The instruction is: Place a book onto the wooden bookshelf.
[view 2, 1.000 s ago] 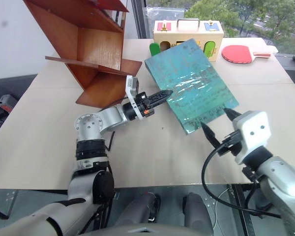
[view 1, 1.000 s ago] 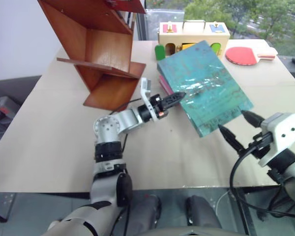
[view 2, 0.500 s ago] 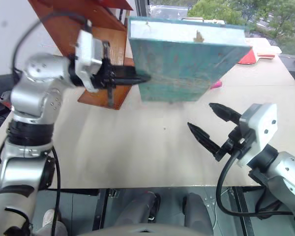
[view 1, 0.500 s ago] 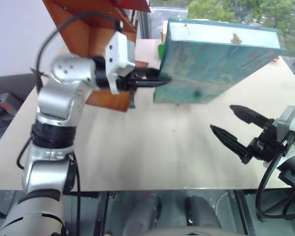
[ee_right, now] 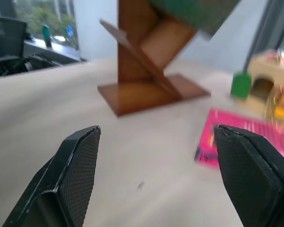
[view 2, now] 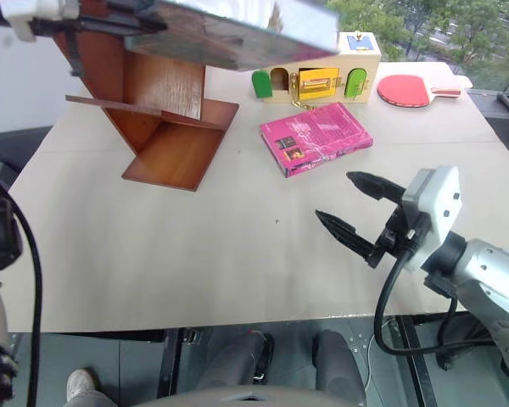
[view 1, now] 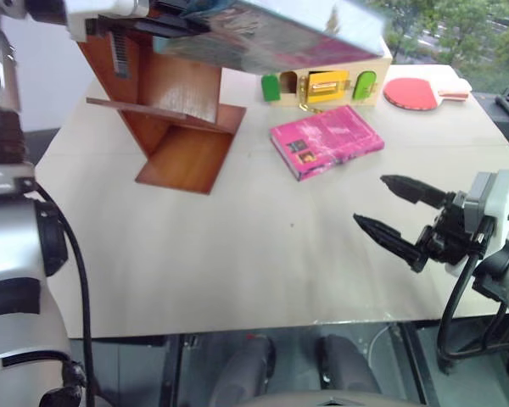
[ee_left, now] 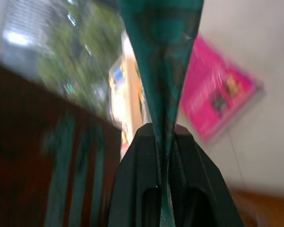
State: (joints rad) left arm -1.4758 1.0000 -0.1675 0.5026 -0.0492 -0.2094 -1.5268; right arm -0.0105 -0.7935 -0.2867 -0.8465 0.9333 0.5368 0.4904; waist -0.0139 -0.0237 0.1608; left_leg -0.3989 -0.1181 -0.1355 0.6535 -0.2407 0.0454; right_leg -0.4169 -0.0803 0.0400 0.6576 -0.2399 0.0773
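Note:
The book (view 1: 271,38), large and teal-green with a shiny cover, hangs high in the air in front of the upper part of the wooden bookshelf (view 1: 182,110). My left gripper (view 1: 182,24) is shut on its left edge. In the left wrist view the book (ee_left: 162,71) shows edge-on, pinched between the two black fingers (ee_left: 137,189). My right gripper (view 1: 370,200) hovers open over the right side of the table, with nothing between its fingers and well apart from the book. The right wrist view looks across the table at the bookshelf (ee_right: 146,71).
A smaller magenta-pink book (view 1: 327,140) lies flat on the table (view 1: 237,254) right of the shelf. Behind it stands a pale wooden box (view 1: 322,80) with coloured doors. A red paddle (view 1: 420,91) lies at the far right.
My left arm has lifted the teal book off the table and swung it up in front of the shelf's top, uncovering the pink book. The right gripper has risen a little and stayed open.

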